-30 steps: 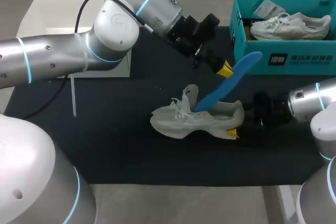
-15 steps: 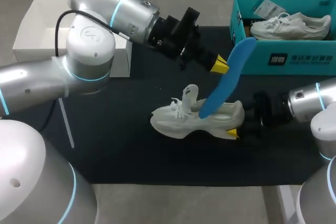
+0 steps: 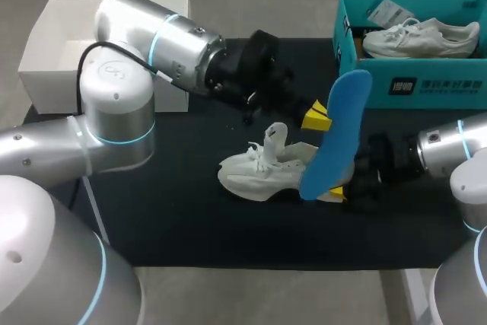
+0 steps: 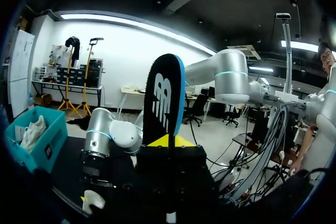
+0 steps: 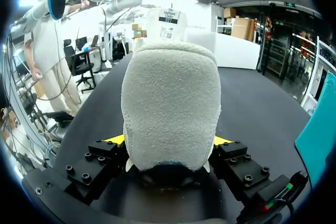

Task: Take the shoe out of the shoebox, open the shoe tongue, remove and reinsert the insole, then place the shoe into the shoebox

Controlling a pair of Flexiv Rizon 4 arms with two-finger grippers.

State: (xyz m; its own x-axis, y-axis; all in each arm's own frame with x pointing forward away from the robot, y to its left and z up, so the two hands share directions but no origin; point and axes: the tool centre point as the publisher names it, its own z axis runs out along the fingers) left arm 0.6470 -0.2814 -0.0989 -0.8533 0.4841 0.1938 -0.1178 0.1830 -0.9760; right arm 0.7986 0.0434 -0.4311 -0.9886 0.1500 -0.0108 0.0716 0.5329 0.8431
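Observation:
A white shoe (image 3: pixel 262 173) stands on its sole on the black mat (image 3: pixel 175 211), toe toward the left. My right gripper (image 3: pixel 344 180) is at its heel, and in the right wrist view the fuzzy heel (image 5: pixel 170 108) fills the space between the two yellow-tipped fingers, which press it from both sides. My left gripper (image 3: pixel 316 118) hangs above the shoe, shut on the edge of a blue insole (image 3: pixel 338 127). The insole stands nearly upright, and its lower end hides part of the heel. In the left wrist view the insole (image 4: pixel 161 98) rises dark-faced from the shut left gripper (image 4: pixel 168 141).
The teal shoebox (image 3: pixel 434 85) stands at the back right with a second white shoe (image 3: pixel 422 38) inside. A white open box (image 3: pixel 61 43) sits at the back left, behind my left arm.
My left arm has swung the insole from a slant with its lower end in the shoe to nearly upright, with that end now in front of the heel. The right gripper and shoe stayed still.

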